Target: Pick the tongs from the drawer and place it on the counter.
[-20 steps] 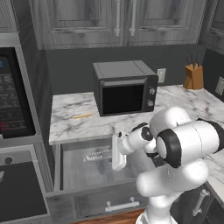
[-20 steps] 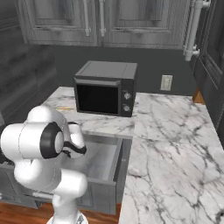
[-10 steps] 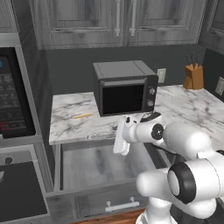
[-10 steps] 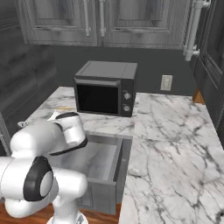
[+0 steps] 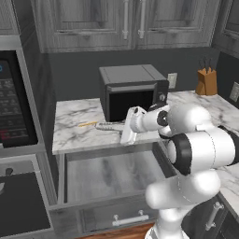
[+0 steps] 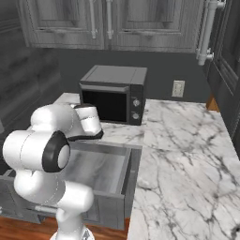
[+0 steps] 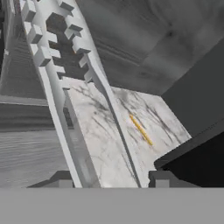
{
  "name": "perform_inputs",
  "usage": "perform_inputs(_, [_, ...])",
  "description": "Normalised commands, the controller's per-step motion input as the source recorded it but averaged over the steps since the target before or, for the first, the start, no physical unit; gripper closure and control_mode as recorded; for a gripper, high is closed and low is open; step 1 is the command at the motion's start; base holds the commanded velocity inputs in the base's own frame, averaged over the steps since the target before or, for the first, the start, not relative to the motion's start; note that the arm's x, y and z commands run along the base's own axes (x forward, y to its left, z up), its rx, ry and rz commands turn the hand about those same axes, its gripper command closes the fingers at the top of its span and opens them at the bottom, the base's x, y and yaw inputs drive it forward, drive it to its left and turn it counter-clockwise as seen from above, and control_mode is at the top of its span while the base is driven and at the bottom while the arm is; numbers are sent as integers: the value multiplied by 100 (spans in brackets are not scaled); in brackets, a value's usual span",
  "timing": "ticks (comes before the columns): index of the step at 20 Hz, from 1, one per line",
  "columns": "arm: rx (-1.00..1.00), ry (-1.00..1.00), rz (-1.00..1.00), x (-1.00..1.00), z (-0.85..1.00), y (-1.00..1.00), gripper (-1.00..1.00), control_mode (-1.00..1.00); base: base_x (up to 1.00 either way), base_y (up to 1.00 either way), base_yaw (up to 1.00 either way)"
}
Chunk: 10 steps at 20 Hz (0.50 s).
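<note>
Currently approx. two-thirds complete: tongs (image 7: pixel 72 87) are out of the drawer (image 5: pixel 107 175) and held over the counter (image 5: pixel 74 123), not yet set down. Left to right, left base view: orange stick (image 5: pixel 87 124) lying on counter; tongs (image 5: pixel 109 126) extending leftward from tool (image 5: pixel 127 135), just above marble; microwave (image 5: pixel 133 91) behind; knife block (image 5: pixel 207 83) far right. Tool closed on tongs' arms near the joined end, per hand view. Remaining: lower, release, retract. Drawer open. No legible brands, labels or text.
</note>
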Motion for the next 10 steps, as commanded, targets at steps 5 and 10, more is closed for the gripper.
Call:
perform_inputs(5, [-23,39,3,100,-4,0,100,-100,0,0,0])
perform_inputs(10, [-27,29,2,100,-15,0,100,-100,0,0,0])
